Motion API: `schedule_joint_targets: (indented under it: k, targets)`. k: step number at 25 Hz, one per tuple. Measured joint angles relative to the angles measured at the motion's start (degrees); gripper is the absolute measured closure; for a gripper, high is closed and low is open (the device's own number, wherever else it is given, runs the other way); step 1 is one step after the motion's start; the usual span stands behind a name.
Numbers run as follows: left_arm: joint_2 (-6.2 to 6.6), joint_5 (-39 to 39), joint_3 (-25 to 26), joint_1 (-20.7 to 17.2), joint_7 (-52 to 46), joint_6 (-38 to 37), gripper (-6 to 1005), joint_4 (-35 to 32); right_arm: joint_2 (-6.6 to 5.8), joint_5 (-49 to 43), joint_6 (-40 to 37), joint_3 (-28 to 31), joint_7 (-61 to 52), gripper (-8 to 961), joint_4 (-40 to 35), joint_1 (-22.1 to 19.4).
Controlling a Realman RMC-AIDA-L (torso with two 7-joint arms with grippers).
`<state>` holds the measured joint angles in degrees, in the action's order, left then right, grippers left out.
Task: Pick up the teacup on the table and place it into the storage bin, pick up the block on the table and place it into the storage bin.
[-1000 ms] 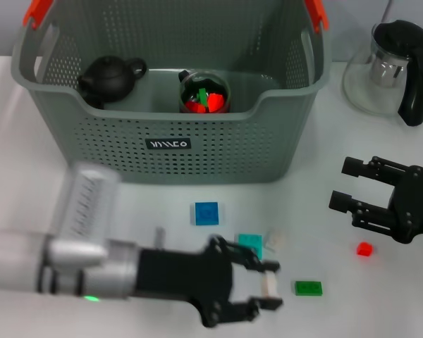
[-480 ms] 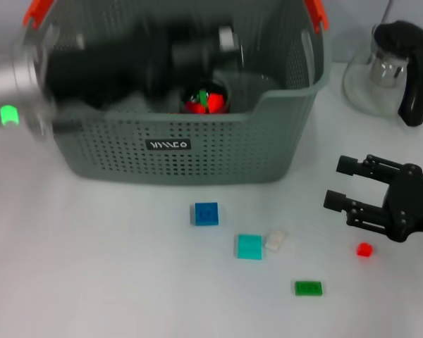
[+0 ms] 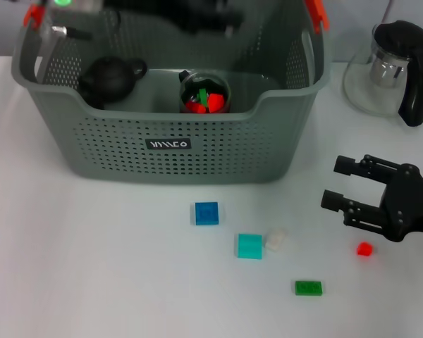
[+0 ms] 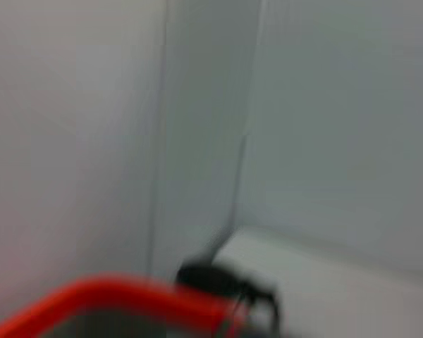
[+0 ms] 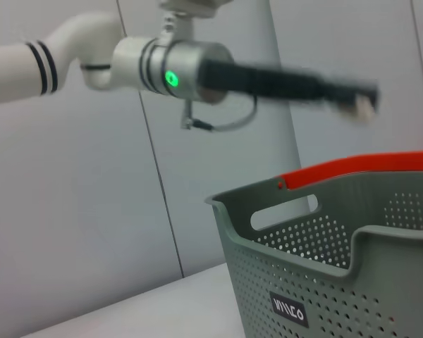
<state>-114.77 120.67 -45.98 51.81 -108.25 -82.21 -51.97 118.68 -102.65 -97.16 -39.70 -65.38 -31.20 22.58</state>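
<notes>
Left gripper [image 5: 352, 98] raised since half a second ago, now high above the bin's [image 3: 169, 151] far rim, blurred, pinching a pale block [image 5: 365, 104]. Teacup [image 3: 204, 93] inside bin beside teapot [image 3: 111, 77]. Right gripper [image 3: 342, 184] spread wide, hovering by red block [image 3: 364, 248], shifted slightly left. Blue [image 3: 206, 213], teal [image 3: 249, 246], green [image 3: 308, 287] blocks unmoved on table [image 3: 92, 267].

Matt perforated plastic storage bin [image 3: 197, 151], clear glass pitcher [image 3: 381, 74], glossy dark teapot [image 3: 109, 76], smooth white table [image 3: 92, 246]
</notes>
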Motion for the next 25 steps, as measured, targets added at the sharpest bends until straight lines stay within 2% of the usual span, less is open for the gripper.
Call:
schedule_joint_targets:
  k: [4, 9, 13, 16, 20, 21, 25]
  targets:
    - [-1.57, 9.0, -6.9, 0.6, -3.6, 5.9, 582, -1.5, 0.0, 0.0, 0.3, 0.1, 0.0, 219, 0.0, 0.1]
    - [-4.07, 17.8, -11.5, 0.7, -8.3, 14.2, 582, -1.6, 0.03, 0.0, 0.6, 0.0, 0.0, 219, -0.1, 0.2]
    - [-4.59, 22.3, -14.2, 0.9, -12.7, 17.5, 581, -1.8, 0.07, 0.0, 0.6, 0.0, 0.0, 219, -0.1, 0.3]
    - [-5.15, 22.1, -14.4, 0.3, -13.0, 16.6, 581, -3.9, 0.06, 0.0, 0.6, 0.1, 0.0, 218, -0.1, 0.4]
    - [-6.48, 19.8, -13.9, -2.9, -12.8, 14.3, 428, -11.2, 0.02, 0.0, 0.7, 0.2, 0.0, 218, -0.1, 0.5]
    - [-6.7, 18.1, -13.5, -4.1, -12.7, 13.4, 390, -13.5, -0.01, 0.0, 0.7, 0.3, 0.0, 218, -0.1, 0.6]
    - [-6.89, 6.9, -9.8, -9.0, -12.0, 10.1, 356, -19.4, -0.01, 0.0, 0.7, 0.3, 0.0, 219, -0.1, 0.7]
